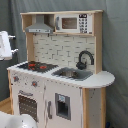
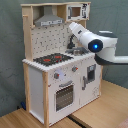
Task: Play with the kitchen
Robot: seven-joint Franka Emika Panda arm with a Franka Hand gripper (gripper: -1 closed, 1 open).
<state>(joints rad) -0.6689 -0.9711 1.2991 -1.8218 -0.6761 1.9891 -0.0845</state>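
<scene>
Second exterior view, arm [image 2: 95, 42] over kitchen [image 2: 60, 75] sink, pincer hidden

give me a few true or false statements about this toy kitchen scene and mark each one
1. The hob has red burner rings. True.
2. The faucet is white. False: it is black.
3. The oven door hangs wide open. False: it is closed, flush with the front of the kitchen.
4. The grey hood sits above the hob. True.
5. In the second exterior view the arm reaches in over the sink side of the counter. True.
6. A pot stands on the hob. False: nothing stands on it.
</scene>
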